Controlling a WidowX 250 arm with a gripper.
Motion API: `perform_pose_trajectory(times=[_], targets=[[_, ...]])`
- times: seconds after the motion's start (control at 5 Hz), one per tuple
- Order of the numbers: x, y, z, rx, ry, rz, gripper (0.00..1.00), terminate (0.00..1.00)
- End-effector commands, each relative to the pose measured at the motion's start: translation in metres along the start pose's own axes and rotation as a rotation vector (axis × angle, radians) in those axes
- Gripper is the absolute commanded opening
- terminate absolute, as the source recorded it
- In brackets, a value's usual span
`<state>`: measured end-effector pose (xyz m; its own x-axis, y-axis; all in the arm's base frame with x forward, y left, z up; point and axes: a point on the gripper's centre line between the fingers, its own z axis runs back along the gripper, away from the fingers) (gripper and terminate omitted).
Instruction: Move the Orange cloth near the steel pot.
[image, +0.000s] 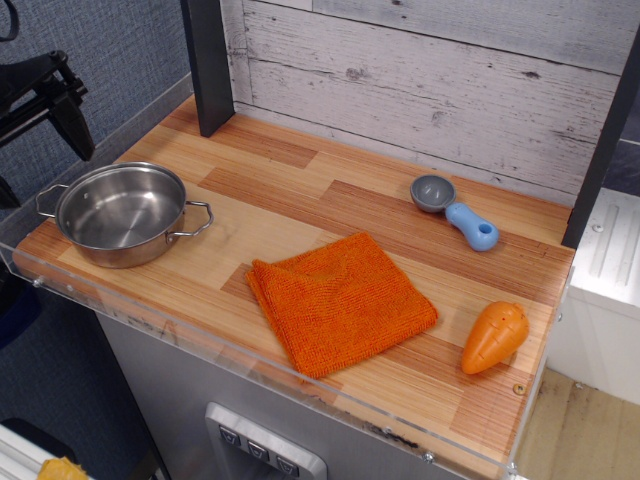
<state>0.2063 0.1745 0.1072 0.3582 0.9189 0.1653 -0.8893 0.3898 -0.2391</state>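
Note:
The Orange cloth (340, 302) lies flat on the wooden counter, near the front edge at the middle, its fabric knitted and bright orange. The steel pot (122, 213) stands upright and empty at the left end of the counter, with wire loop handles on both sides. A strip of bare wood separates the cloth from the pot. My gripper (72, 122) is black and hangs at the far left, above and behind the pot, well away from the cloth. It holds nothing that I can see, and its jaw state is unclear.
A grey-and-blue scoop (455, 210) lies at the back right. A small orange plastic carrot (495, 337) lies at the front right corner. A dark post (207, 65) stands at the back left. A clear plastic lip (250, 370) runs along the counter's front edge.

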Motion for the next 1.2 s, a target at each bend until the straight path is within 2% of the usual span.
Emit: perform_pose_trajectory(times=[0.0, 0.2, 0.4, 0.6, 0.8, 1.0], targets=[[0.000, 0.000, 0.000, 0.000, 0.000, 0.000, 1.00, 0.00], [-0.024, -0.018, -0.005, -0.007, -0.013, 0.026, 1.00, 0.00], [-0.051, -0.042, -0.012, -0.045, 0.026, -0.021, 1.00, 0.00], [-0.083, -0.064, -0.021, -0.022, 0.028, -0.128, 1.00, 0.00], [-0.118, -0.085, -0.037, -0.032, 0.074, -0.206, 1.00, 0.00], [-0.141, -0.099, -0.047, -0.017, 0.085, -0.274, 1.00, 0.00]])
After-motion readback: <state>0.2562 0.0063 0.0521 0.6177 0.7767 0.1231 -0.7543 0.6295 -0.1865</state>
